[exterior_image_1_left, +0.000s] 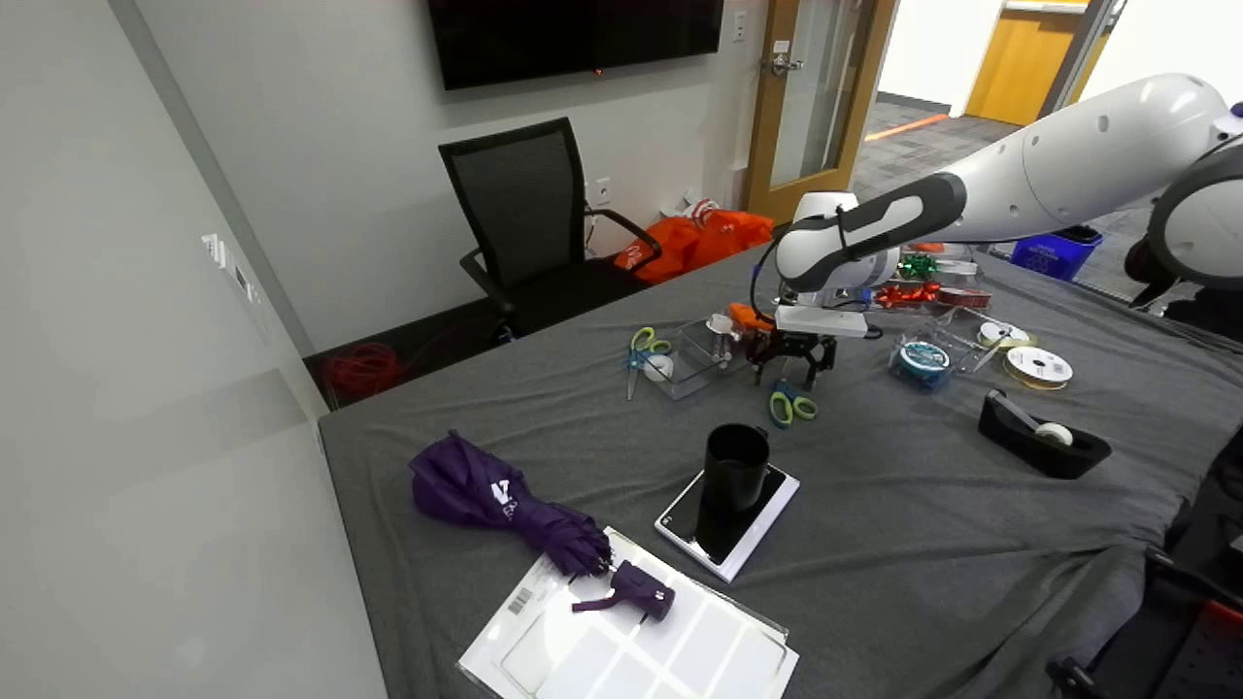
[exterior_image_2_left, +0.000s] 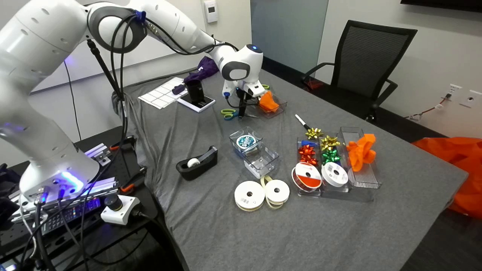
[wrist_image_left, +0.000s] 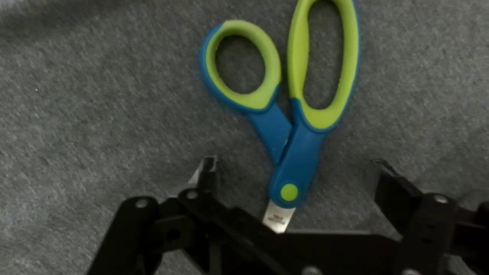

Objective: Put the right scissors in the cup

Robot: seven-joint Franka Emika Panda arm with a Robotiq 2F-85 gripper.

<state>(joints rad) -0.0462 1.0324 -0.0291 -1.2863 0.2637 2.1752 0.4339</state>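
Observation:
The right scissors [wrist_image_left: 301, 152] lie flat on the grey cloth, with lime-green loop handles, blue arms and metal blades. They also show in both exterior views [exterior_image_1_left: 787, 392] [exterior_image_2_left: 232, 113]. My gripper [wrist_image_left: 293, 159] is open, pointing down over them. Its fingers stand on either side of the scissors near the pivot, apart from them; most of the blades are hidden under the gripper in the wrist view. The gripper also shows in both exterior views [exterior_image_1_left: 785, 379] [exterior_image_2_left: 242, 114]. The black cup [exterior_image_1_left: 735, 471] stands upright on a white-edged tablet; it shows in both exterior views.
Another pair of green-handled scissors [exterior_image_1_left: 644, 357] lies beside a clear tray [exterior_image_1_left: 691, 376] with an orange item, close to the gripper. The tablet [exterior_image_1_left: 743, 553] is under the cup. A purple umbrella [exterior_image_1_left: 476, 485], tape dispenser [exterior_image_2_left: 197, 165], ribbon spools [exterior_image_2_left: 249, 195] and clear boxes [exterior_image_2_left: 260, 160] lie around.

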